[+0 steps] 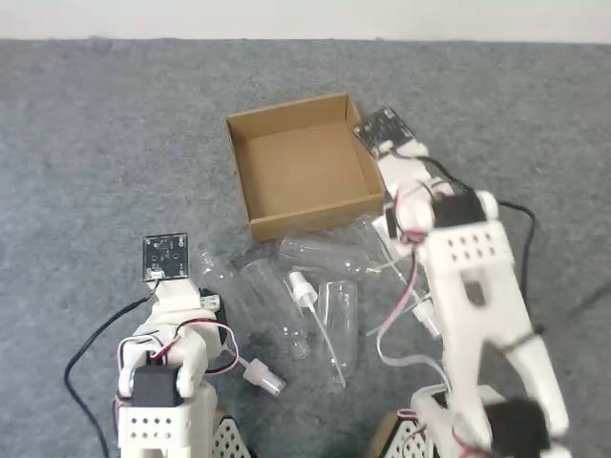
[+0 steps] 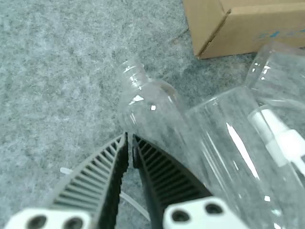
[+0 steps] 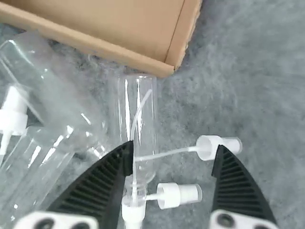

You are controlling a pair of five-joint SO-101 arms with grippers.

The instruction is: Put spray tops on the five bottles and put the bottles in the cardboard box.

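Observation:
Several clear plastic bottles (image 1: pixel 315 258) lie in a heap on the grey carpet just in front of the cardboard box (image 1: pixel 250 196), which holds nothing. In the left wrist view my left gripper (image 2: pixel 129 139) is shut with nothing in it, its tips against the shoulder of an uncapped bottle (image 2: pixel 145 105). My right gripper (image 3: pixel 174 155) is open above a bottle (image 3: pixel 138 114) with a dip tube inside. Two loose white spray tops (image 3: pixel 218 145) (image 3: pixel 178 193) lie between its fingers. One bottle wears a spray top (image 1: pixel 302 286).
Another spray top (image 1: pixel 263 378) with its tube lies on the carpet beside the left arm's base. The box corner (image 3: pixel 174 67) is close to the right gripper. Cables trail from both arms. Open carpet spreads to the left and behind the box.

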